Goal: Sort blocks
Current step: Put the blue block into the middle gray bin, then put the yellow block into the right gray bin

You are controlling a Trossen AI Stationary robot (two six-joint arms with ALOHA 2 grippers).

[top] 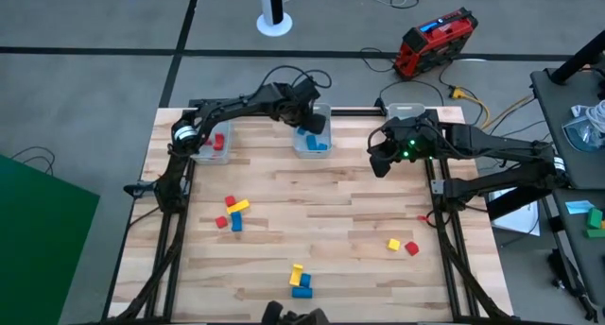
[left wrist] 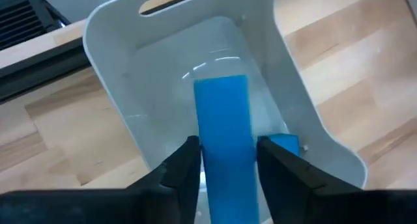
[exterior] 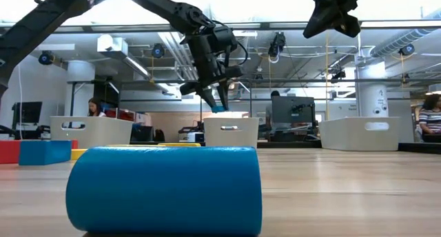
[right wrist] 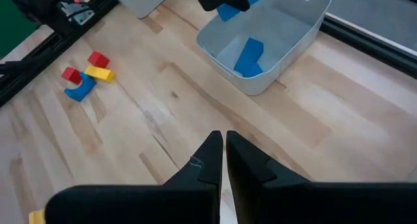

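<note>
My left gripper hangs right over the middle bin, its fingers clamped on a blue bar whose long axis points down into the bin, where more blue already lies. Farther right, my right gripper waits pinched together, empty, above bare table.

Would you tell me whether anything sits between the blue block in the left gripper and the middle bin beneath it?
Nothing visible does. The left gripper holds the blue block directly over the open middle bin. Only blue blocks lie on the bin's floor, with bare floor beside them. The right gripper waits apart, shut.
</note>
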